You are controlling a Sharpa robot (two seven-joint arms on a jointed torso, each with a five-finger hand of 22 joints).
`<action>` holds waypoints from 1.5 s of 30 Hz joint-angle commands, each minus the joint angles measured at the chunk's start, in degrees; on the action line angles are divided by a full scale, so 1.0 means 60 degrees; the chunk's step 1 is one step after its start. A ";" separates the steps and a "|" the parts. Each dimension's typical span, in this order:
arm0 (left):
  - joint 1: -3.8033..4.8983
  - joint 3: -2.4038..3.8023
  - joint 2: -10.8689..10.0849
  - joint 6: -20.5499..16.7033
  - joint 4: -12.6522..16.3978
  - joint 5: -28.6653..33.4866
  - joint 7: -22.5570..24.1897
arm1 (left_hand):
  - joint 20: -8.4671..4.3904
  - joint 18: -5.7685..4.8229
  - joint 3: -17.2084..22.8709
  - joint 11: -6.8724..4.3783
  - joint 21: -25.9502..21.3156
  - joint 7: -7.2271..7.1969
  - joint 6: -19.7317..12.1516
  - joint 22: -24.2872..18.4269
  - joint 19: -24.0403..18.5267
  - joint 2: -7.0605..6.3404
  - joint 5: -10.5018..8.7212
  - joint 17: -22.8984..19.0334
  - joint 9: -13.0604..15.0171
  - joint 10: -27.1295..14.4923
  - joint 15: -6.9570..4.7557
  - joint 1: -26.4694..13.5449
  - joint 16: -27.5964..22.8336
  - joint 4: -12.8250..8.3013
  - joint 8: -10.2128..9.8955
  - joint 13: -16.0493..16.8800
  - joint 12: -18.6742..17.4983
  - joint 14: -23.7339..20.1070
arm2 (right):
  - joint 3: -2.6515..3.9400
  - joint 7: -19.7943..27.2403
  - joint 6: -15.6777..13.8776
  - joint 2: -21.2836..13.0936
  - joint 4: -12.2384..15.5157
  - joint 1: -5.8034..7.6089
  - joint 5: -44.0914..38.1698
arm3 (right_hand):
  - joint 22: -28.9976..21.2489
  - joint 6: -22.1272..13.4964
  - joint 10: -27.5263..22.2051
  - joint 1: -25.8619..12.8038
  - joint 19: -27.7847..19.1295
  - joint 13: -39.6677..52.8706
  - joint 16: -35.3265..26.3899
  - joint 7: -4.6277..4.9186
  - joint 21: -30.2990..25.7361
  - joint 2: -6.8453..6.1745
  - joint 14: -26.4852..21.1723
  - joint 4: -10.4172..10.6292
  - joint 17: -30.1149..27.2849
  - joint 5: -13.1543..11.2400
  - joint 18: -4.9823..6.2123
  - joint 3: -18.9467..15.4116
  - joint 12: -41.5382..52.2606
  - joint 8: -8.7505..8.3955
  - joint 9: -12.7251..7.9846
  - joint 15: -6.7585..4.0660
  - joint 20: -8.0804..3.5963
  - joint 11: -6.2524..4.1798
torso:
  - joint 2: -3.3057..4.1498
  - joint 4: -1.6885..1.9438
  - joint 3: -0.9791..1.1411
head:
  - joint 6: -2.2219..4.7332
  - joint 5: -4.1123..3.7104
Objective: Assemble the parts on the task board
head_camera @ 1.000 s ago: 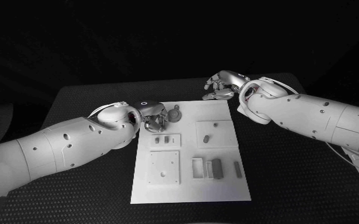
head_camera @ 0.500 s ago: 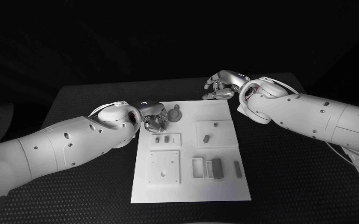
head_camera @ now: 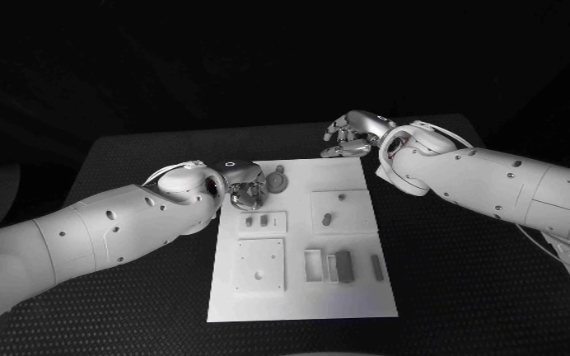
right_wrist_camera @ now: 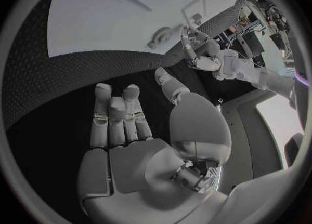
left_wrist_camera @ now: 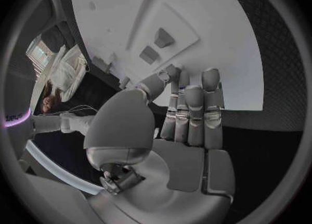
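The white task board (head_camera: pixel 357 298) lies in the middle of the table. A round grey part (head_camera: pixel 276 181) with a short stem rests near its far left corner. My left hand (head_camera: pixel 246 188) hovers right beside that part, at the board's left edge, fingers nearly closed and most likely holding something; whether it touches the part I cannot tell. In the left wrist view its fingers (left_wrist_camera: pixel 195 104) point at the board (left_wrist_camera: pixel 221 31) near two small blocks (left_wrist_camera: pixel 163 38). My right hand (head_camera: pixel 351 137) hangs beyond the board's far edge, loosely curled and empty.
Raised white plates on the board carry small grey pieces (head_camera: pixel 258 222), a peg (head_camera: pixel 325 220), a white frame (head_camera: pixel 314 265) and two dark bars (head_camera: pixel 344 267). Black table (head_camera: pixel 475 290) surrounds the board. In the right wrist view the round part (right_wrist_camera: pixel 166 36) lies beside my left hand (right_wrist_camera: pixel 202 52).
My left arm has crept slightly toward the board. The right hand and the parts have stayed put.
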 commanded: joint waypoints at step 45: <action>-0.0113 -0.0125 0.0164 -0.0044 -0.0219 0.0379 0.0181 | -0.0080 0.0525 -0.0145 0.0082 -0.0186 0.0331 -0.1360 0.0180 -0.0137 -0.0320 0.0034 -0.0034 -0.0365 -0.0117 0.0046 -0.0016 0.0011 -0.0023 -0.0696 -0.0063 -0.0066 -0.0181 | 0.0005 0.0085 0.0076 -0.0020 -0.0001 -0.0005 -0.0026 | 0.0145 -0.0096 -0.0073 -0.0085 0.0032 -0.0028 0.0030 0.0177 -0.0052 0.0049 0.0050 -0.0011 -0.0015 0.0032 0.0117 -0.0036 0.0069 0.0062 -0.0018 -0.0034 -0.0056 0.0019 | 0.0001 0.0011 0.0001 | -0.0018 -0.0072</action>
